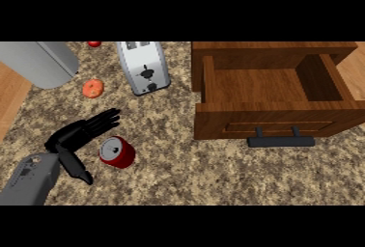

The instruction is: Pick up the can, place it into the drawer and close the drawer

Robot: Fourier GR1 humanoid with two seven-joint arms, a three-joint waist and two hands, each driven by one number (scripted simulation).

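Note:
A red can (118, 152) with a silver-grey top stands upright on the speckled counter, left of centre. My left hand (73, 136) is just left of it, open, its fingers stretched past the can's far side and its thumb pointing towards me and to the right, at the can's near left; the can sits in the gap, not grasped. A wooden drawer (271, 87) stands pulled open at the right, its inside bare, with a black handle (281, 141) on its front. My right hand does not show.
A silver toaster (145, 66) stands at the back centre. An orange fruit (92, 88) lies left of it and a small red thing (94, 44) sits further back. A grey rounded appliance (39, 61) fills the back left corner.

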